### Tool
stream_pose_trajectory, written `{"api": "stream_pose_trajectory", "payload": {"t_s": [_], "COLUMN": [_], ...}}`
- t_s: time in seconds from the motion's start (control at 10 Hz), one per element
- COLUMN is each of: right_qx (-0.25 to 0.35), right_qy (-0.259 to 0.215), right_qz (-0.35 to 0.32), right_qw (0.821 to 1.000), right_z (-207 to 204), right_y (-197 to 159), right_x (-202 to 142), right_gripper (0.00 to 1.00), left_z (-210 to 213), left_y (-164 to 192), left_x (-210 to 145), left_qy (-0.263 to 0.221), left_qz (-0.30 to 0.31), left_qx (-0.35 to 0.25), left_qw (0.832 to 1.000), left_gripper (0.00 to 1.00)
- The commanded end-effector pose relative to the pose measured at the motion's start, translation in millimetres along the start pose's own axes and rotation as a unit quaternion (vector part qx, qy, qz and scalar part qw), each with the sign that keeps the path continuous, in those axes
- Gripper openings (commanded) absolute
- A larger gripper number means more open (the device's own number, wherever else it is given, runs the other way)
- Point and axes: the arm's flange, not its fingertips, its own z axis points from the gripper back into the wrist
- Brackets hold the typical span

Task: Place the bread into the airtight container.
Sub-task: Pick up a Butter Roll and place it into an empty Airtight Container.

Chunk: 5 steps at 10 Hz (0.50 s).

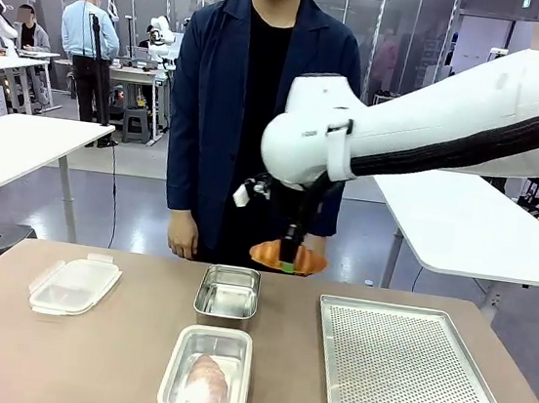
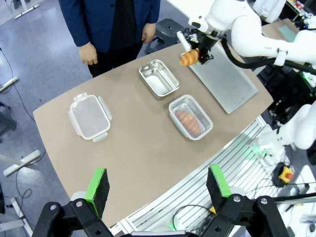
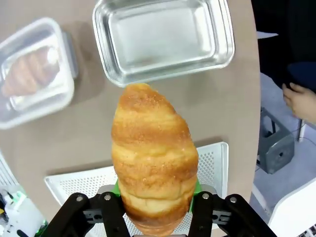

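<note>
Right gripper [image 1: 287,263] pinching the croissant [image 3: 153,168] aloft, just past the far right corner of the empty steel container [image 1: 227,300], which lies down and to its left, while the left gripper [image 2: 158,181] hangs wide open, well back.

Perforated tray [image 1: 405,376] on brown table [image 1: 63,363]

Right arm [image 1: 457,116]: reached across the middle, wrist bent downward.
Right gripper [image 1: 288,261]: pointed down, clamped on bread [image 3: 153,158].
Left gripper [image 2: 158,185]: held high, pads [image 2: 98,183] spread apart.
</note>
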Motion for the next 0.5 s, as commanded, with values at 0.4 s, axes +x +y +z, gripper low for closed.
{"api": "stream_pose_trajectory", "payload": {"t_s": [0.4], "right_qx": [0.011], "right_qy": [0.035], "right_qz": [-0.010], "right_qw": [0.999], "right_z": [-10], "right_y": [4], "right_x": [74], "right_gripper": [0.50], "left_z": [1], "left_y": [0], "left_x": [0], "left_qy": [0.000], "left_qz": [-0.012], "left_qx": [-0.007], "left_qw": [1.000], "left_gripper": [1.00]}}
